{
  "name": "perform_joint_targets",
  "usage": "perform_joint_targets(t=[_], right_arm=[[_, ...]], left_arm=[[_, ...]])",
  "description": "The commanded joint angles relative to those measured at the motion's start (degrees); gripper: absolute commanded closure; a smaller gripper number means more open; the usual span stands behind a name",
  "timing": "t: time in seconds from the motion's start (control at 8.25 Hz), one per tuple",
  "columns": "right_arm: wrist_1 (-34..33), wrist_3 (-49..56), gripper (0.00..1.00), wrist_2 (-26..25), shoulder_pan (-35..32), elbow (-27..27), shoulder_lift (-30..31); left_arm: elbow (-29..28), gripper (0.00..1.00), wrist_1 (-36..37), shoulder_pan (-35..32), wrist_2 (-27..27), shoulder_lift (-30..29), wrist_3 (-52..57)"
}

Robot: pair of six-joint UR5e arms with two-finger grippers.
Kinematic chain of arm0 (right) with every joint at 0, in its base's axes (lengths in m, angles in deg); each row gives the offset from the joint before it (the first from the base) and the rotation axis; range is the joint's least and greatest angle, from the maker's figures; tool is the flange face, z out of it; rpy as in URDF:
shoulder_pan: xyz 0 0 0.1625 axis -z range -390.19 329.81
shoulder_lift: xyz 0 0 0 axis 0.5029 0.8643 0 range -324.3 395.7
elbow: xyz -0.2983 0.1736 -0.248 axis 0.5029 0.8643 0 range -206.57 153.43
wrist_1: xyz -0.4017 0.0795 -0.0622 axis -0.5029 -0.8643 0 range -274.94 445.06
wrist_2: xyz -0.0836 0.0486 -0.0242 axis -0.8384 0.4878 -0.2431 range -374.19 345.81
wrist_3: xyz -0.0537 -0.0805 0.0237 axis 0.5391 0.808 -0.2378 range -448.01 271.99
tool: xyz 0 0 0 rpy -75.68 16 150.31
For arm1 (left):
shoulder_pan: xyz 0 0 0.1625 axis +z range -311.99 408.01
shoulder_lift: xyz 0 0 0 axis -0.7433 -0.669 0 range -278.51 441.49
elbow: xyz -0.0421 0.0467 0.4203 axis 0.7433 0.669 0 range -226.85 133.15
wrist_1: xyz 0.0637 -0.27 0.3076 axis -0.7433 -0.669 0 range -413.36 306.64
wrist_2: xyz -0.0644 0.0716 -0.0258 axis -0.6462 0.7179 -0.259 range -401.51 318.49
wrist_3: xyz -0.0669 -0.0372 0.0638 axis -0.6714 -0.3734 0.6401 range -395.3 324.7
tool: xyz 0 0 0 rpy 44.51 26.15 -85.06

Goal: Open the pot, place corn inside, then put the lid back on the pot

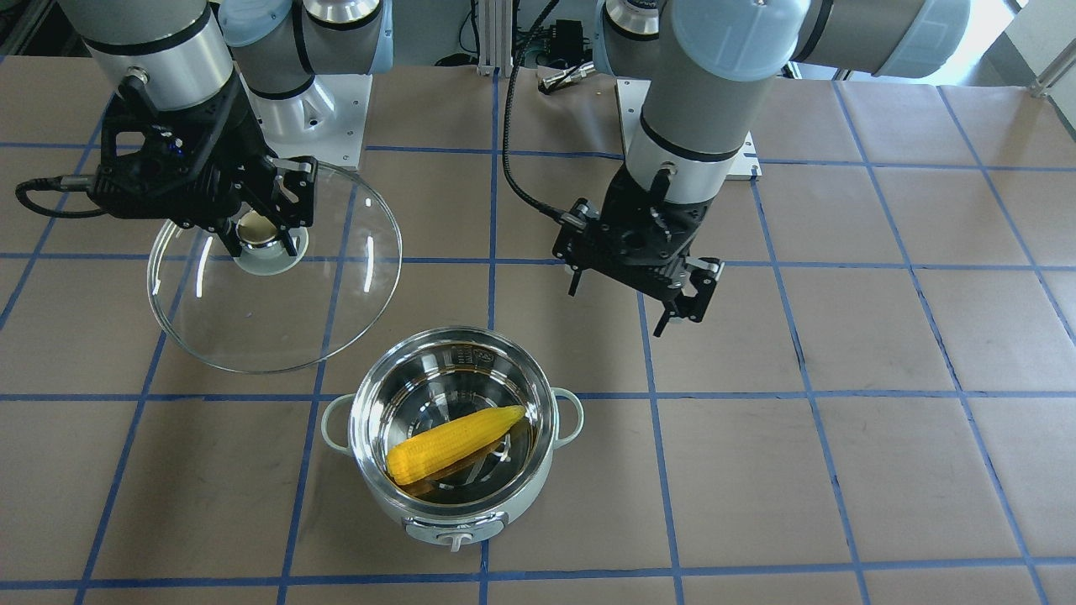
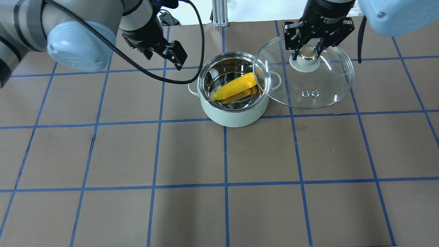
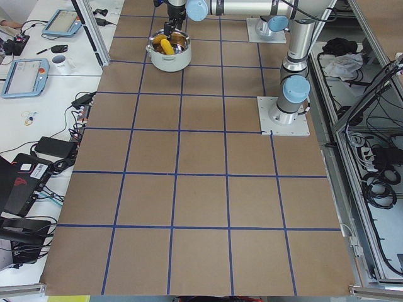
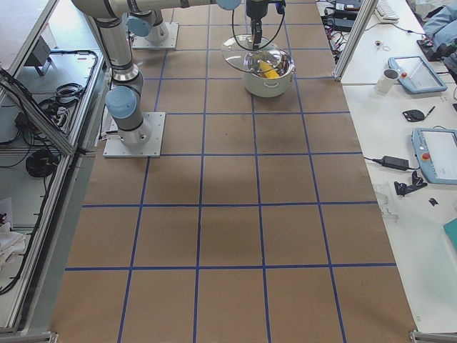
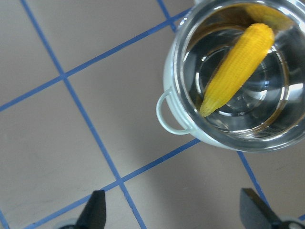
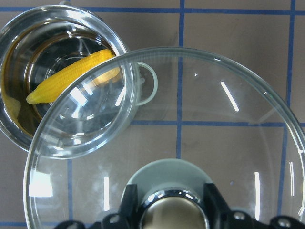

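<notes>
The pot [image 2: 236, 115] stands open on the table, and the corn [image 2: 235, 88] lies slanted inside its steel bowl. My right gripper [image 2: 307, 53] is shut on the knob of the glass lid [image 2: 325, 85] and holds it in the air beside the pot, to the robot's right. In the right wrist view the lid [image 6: 228, 119] overlaps the pot's near handle, with the corn [image 6: 71, 76] beyond. My left gripper [image 2: 173, 56] is open and empty, raised to the left of the pot. The left wrist view shows the pot [image 5: 200, 138] and the corn [image 5: 236, 67].
The table [image 2: 192, 154] is covered in brown paper with a blue tape grid. The arm bases [image 1: 328, 101] stand at its robot side. Benches with tablets and cables [image 3: 38, 69] run along the far side.
</notes>
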Motion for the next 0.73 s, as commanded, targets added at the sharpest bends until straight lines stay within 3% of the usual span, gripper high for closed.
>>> perform_joint_targets(t=[0.0, 0.24, 0.48, 0.61], right_arm=[[-7.85, -5.78, 0.88, -0.04, -4.31, 0.59, -4.82], [-13.3, -10.02, 0.88, -0.04, -8.43, 0.67, -8.86], [-20.24, -13.01, 0.88, -0.12, -11.17, 0.67, -15.27], [-20.44, -13.02, 0.88, -0.04, -11.27, 0.59, -16.17]], left_arm=[[-0.01, 0.0, -5.53, 6.73, 3.64, 3.89, -7.73], [0.34, 0.0, -6.26, 7.8, 7.95, 5.39, -10.09], [1.04, 0.0, -6.35, 8.24, 7.71, 6.01, -12.39], [1.13, 0.0, -6.35, 8.59, 7.53, 6.01, -13.7]])
